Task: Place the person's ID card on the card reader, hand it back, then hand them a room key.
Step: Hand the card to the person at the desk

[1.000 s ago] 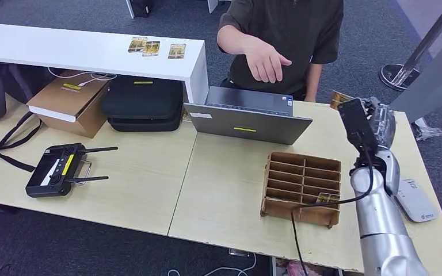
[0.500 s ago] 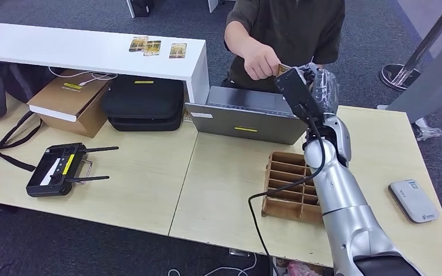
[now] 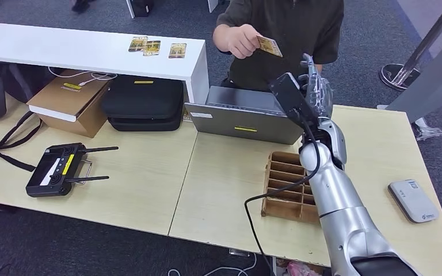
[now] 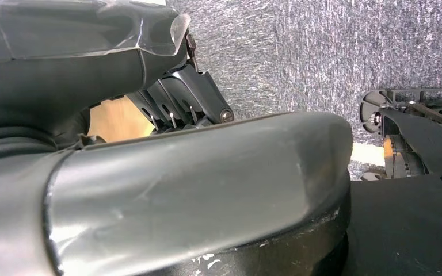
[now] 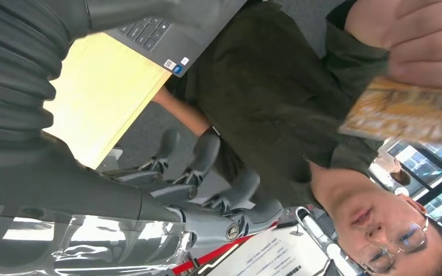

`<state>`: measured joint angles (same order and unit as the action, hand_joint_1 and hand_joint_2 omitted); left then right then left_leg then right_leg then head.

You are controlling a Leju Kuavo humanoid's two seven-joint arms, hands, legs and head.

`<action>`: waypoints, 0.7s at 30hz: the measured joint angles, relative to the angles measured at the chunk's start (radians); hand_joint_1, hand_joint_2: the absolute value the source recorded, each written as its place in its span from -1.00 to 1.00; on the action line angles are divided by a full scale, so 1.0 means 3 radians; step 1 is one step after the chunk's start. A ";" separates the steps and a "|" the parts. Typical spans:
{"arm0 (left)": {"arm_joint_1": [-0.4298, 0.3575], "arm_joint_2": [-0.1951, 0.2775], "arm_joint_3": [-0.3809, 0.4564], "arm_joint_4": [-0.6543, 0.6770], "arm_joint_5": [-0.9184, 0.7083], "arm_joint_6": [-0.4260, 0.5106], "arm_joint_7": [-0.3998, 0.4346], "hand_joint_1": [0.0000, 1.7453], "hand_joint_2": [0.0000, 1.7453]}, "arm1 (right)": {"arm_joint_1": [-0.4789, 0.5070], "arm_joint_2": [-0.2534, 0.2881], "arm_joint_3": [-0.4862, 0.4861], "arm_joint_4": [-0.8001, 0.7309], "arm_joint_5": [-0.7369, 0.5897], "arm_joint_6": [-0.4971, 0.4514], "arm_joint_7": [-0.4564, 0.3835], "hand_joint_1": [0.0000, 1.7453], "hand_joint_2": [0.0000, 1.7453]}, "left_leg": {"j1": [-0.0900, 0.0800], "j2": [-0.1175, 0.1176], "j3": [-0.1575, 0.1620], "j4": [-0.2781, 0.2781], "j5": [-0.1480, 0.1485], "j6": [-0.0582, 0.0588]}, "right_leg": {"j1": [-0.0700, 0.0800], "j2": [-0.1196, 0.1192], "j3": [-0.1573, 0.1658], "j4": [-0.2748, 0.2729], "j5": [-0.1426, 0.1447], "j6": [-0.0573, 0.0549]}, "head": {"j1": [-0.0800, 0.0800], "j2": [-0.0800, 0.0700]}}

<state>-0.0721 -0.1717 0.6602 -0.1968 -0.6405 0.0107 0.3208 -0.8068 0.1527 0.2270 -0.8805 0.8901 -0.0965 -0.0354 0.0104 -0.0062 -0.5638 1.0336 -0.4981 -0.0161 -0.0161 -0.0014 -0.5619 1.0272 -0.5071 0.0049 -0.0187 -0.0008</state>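
The person across the desk pinches the yellow patterned card [image 3: 269, 45] in one raised hand, clear of my fingers. In the right wrist view that card [image 5: 408, 112] is in the person's fingers, well apart from mine. My right hand [image 3: 316, 86] is lifted above the laptop's far edge, just below the card, its fingers [image 5: 207, 167] spread and empty. The white card reader [image 3: 412, 200] lies on the desk's right end. My left hand [image 4: 167, 144] hangs by the floor with nothing in it, thumb apart from the dark fingers [image 4: 178, 100].
A wooden slotted card holder [image 3: 290, 184] stands under my right forearm. A grey laptop [image 3: 247, 118] sits behind it. Three cards [image 3: 152, 47] lie on the white shelf [image 3: 63, 54]. A black antenna device [image 3: 57, 169], a cardboard box [image 3: 69, 103] and a black bag [image 3: 143, 103] are on the left.
My right arm swung left from the desk's right end toward the person with the card. The person took the card and raised it away; my right hand now holds nothing.
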 joint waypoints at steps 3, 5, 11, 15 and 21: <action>0.0001 0.0000 0.0006 0.0000 0.0005 0.0000 -0.0016 -1.00 -1.00 | 0.0000 0.0001 0.0000 0.0022 0.0019 -0.0022 -0.0026 -1.00 1.00 | 0.0000 0.0000 0.0000 0.0000 0.0000 0.0000 | 0.0000 0.0000 0.0000 0.0000 0.0000 0.0000 | 0.0000 0.0000; 0.0001 0.0001 0.0010 0.0000 0.0005 0.0001 -0.0021 -1.00 -1.00 | 0.0001 0.0000 0.0000 0.0038 0.0050 -0.0049 -0.0039 -1.00 1.00 | 0.0000 0.0000 0.0000 0.0000 0.0000 0.0000 | 0.0000 0.0000 0.0000 0.0000 0.0000 0.0000 | 0.0000 0.0000; 0.0002 0.0001 0.0026 0.0000 -0.0001 0.0001 -0.0029 -1.00 -1.00 | 0.0027 -0.0034 -0.0008 0.0064 -0.0049 -0.0091 -0.0129 -1.00 1.00 | 0.0000 0.0000 0.0000 0.0001 0.0000 0.0000 | 0.0000 0.0000 -0.0002 -0.0001 0.0000 0.0000 | 0.0000 0.0000; 0.0003 0.0003 0.0040 0.0000 -0.0001 -0.0001 -0.0030 -1.00 -1.00 | 0.0070 -0.0087 -0.0147 0.0074 -0.0693 0.0226 -0.0405 -1.00 1.00 | 0.0000 0.0000 -0.0001 0.0001 0.0000 0.0000 | 0.0000 0.0000 -0.0003 -0.0001 0.0000 0.0000 | 0.0000 0.0001; 0.0005 0.0005 0.0096 0.0000 0.0028 0.0002 -0.0042 -1.00 -1.00 | 0.0090 -0.0256 -0.0381 0.0154 -0.1227 0.0510 -0.0620 -1.00 1.00 | -0.0001 0.0000 -0.0002 0.0002 0.0000 0.0000 | -0.0001 0.0000 -0.0003 -0.0001 0.0001 0.0000 | 0.0000 0.0000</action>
<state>-0.0704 -0.1701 0.6890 -0.1968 -0.6322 0.0112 0.3081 -0.7799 0.0760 0.1126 -0.8342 0.5221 0.0565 -0.2215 0.0102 -0.0063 -0.5644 1.0342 -0.4982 -0.0160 -0.0163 -0.0014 -0.5628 1.0270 -0.5070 0.0048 -0.0188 -0.0007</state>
